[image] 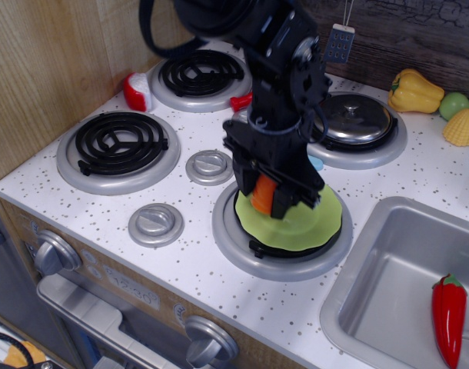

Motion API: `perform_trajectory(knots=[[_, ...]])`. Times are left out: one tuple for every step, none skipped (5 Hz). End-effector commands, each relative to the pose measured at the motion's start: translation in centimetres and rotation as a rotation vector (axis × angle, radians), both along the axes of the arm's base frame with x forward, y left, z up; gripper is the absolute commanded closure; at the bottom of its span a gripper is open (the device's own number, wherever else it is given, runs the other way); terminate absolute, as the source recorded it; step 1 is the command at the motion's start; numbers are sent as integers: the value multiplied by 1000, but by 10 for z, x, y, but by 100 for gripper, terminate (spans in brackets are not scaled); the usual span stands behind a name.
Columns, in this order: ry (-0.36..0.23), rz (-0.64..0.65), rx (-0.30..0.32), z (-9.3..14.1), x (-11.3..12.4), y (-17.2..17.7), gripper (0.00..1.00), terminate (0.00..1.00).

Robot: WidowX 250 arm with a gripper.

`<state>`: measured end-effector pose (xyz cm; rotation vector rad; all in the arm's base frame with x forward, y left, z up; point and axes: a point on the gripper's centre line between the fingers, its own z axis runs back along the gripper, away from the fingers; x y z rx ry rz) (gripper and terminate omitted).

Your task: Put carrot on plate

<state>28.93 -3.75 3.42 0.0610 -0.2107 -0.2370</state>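
Note:
My gripper [267,197] is shut on the small orange carrot [264,195] and holds it upright over the left part of the lime-green plate [307,221]. The plate rests on the front right burner [242,246]. The black arm hides the plate's back and left rim. I cannot tell whether the carrot's tip touches the plate.
A steel pot lid [357,115] sits on the back right burner. A red chili pepper [448,317] lies in the sink [388,284]. Toy vegetables [427,96] stand at the back right. Two coil burners [119,142] and round knobs [155,223] lie to the left.

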Motion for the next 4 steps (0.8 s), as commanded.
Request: perform_trajectory(knots=[[-95, -76, -71, 1, 6, -2, 100, 0], [-95, -76, -71, 1, 6, -2, 0, 0], [-95, -76, -71, 1, 6, -2, 0, 0], [-95, -76, -71, 1, 6, -2, 0, 100]])
